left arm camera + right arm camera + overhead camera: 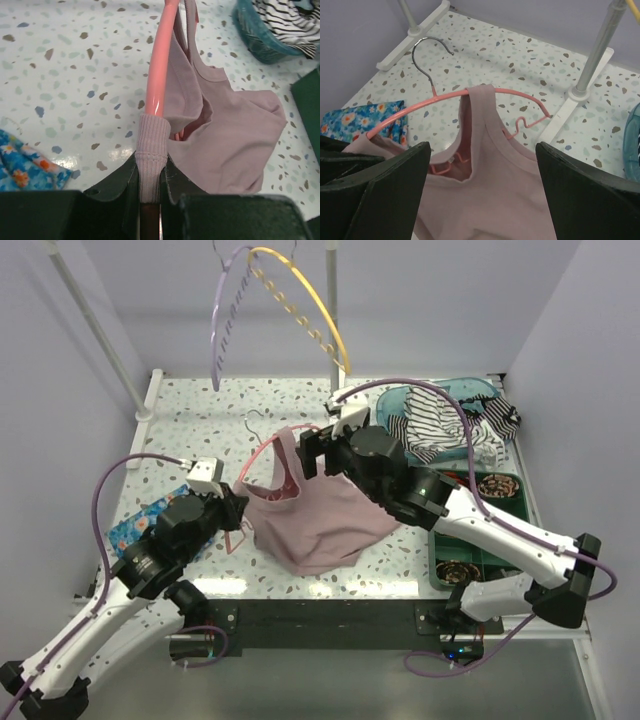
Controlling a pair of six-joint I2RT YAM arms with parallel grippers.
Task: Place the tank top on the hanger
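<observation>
The light is bright, even and soft in all three views. It falls from overhead and bounces off the pale walls (50,490). In the overhead view the tabletop (200,410) carries a white band of glare at 6 o'clock along its near edge. Only faint, soft-edged shadows lie beneath the arms (500,530). The pole (97,328) at 10 o'clock leans with the wide lens. In the left wrist view a thin glossy streak runs down the hanger (156,95). A small glare patch sits on the tabletop toward 8 o'clock, and the dark jaws at 6 o'clock are blurred. In the right wrist view the jaws at 7 and 5 o'clock are dark and soft-edged, while everything beyond them is sharp.
</observation>
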